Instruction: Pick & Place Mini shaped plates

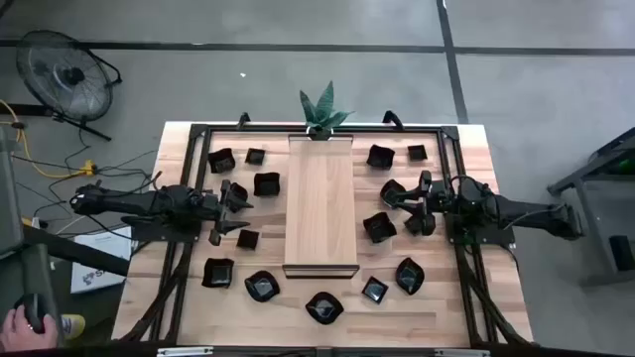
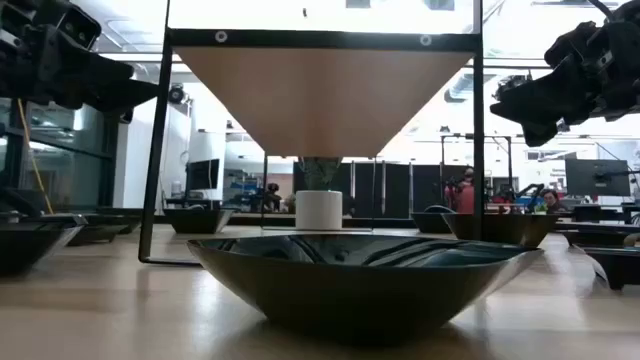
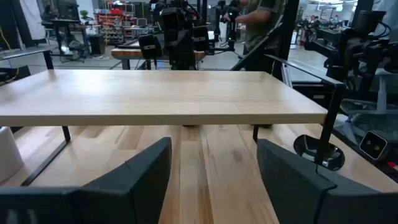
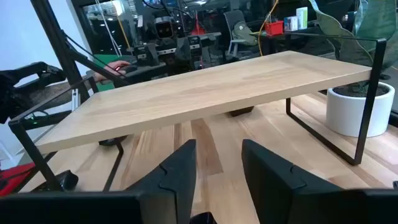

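Several mini shaped plates, small glossy black dishes, rest on their bases on the wooden table on both sides of a raised board: one (image 1: 266, 183) by my left gripper, one (image 1: 379, 227) by my right gripper, and one (image 2: 365, 275) at the near edge. My left gripper (image 1: 224, 210) hovers over the table's left half, open and empty, and faces the board (image 3: 155, 93). My right gripper (image 1: 425, 203) hovers over the right half, also open and empty (image 4: 217, 162).
A long pale wooden board (image 1: 320, 203) on black metal legs runs down the table's middle. A plant in a white pot (image 1: 323, 117) stands at its far end. A black frame (image 1: 198, 139) borders the table. A person's hand (image 1: 22, 319) shows at the near left, off the table.
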Robot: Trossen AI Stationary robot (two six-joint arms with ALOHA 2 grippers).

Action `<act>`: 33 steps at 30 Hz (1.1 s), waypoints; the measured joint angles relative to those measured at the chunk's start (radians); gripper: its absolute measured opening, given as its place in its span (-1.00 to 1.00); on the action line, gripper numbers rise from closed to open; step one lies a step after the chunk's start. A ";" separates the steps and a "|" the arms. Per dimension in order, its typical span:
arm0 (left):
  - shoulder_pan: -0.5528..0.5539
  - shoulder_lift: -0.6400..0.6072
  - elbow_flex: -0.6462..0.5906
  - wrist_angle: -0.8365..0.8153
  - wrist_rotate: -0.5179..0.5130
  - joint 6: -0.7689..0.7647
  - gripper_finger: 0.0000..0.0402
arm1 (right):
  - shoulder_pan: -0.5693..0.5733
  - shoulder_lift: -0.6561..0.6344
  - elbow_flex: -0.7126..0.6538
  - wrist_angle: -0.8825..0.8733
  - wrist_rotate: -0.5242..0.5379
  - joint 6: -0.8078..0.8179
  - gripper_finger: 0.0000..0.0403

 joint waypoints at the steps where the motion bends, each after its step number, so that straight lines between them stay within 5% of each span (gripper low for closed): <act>1: 0.000 0.000 0.000 0.000 0.000 0.000 0.16 | 0.000 0.000 0.000 0.000 0.000 0.000 -0.38; 33: 0.000 0.000 0.000 0.000 0.000 0.000 0.16 | -0.001 0.000 0.000 0.047 -0.003 -0.007 -0.38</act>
